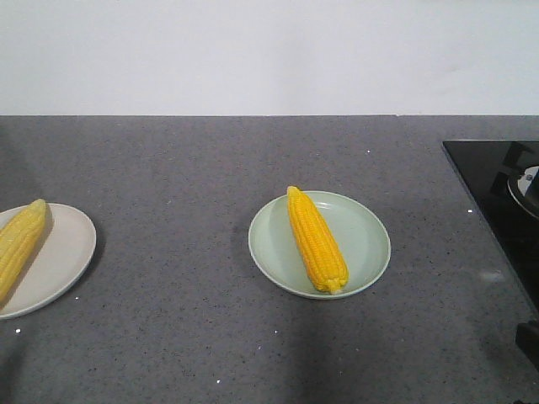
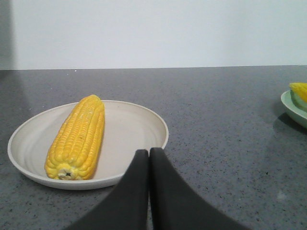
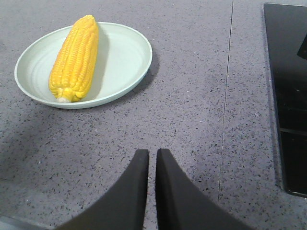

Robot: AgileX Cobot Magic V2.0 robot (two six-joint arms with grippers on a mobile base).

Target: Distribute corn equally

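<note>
Your left gripper (image 2: 149, 154) hanging low near the white plate (image 2: 139, 125), jaws closed on nothing, right gripper (image 3: 151, 155) hovering over the table (image 3: 192, 120), jaws almost shut, empty, one corn (image 1: 316, 238) lying on each plate.

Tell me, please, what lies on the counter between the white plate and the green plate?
Nothing: in the front-facing view, only bare grey counter separates the white plate from the green plate.

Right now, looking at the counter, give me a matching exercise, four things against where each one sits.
Things:
1. bright yellow corn cob
2. paler yellow corn cob
3. glossy black cooktop
4. closed left end effector

Places:
A. on the round white plate
B. right edge of the grey counter
C. on the round pale green plate
D. just in front of the white plate

Pairs: 1-C, 2-A, 3-B, 4-D
</note>
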